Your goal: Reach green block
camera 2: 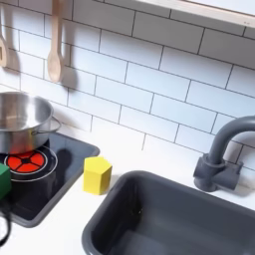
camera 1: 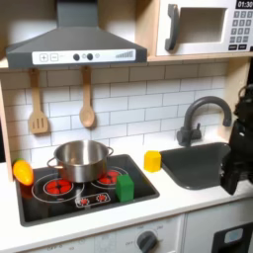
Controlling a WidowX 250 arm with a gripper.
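The green block [camera 1: 126, 186] stood on the stovetop's [camera 1: 59, 203] front edge, just in front of the steel pot [camera 1: 81, 158]. The claw [camera 1: 235, 178] hung over the sink [camera 1: 198, 168], well apart; its opening could not be told. A sweeping approach risked clipping the yellow block [camera 1: 152, 160] or faucet [camera 1: 198, 117].

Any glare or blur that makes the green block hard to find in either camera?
First exterior view: soft overall, but the green block is clear on the stovetop; the steel pot shows mild highlights. Second exterior view: sharper, though the block is cut off at the second exterior view's left edge.
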